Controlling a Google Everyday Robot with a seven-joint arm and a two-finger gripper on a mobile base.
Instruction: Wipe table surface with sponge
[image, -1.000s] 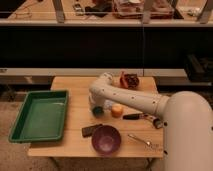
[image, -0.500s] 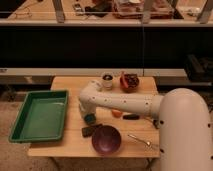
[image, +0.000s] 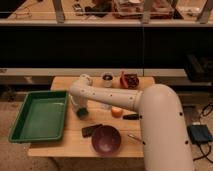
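Note:
The light tan wooden table surface (image: 70, 145) fills the middle of the camera view. The small dark green sponge (image: 82, 113) rests on it just right of the green tray. My white arm reaches in from the lower right and bends down at the table's left half. My gripper (image: 80, 107) points down right on top of the sponge and is shut on it, pressing it to the wood. The arm's end hides the top of the sponge.
A green plastic tray (image: 20, 131) lies at the table's left end. An orange ball (image: 116, 111), a flat dark block (image: 91, 130), a purple bowl (image: 106, 140), a black marker (image: 131, 116), a white cup (image: 86, 79), a can (image: 107, 80) and a reddish bowl (image: 130, 81) stand around.
My gripper has slid left across the table with the sponge under it, from near the orange ball towards the green tray. The other things have not moved.

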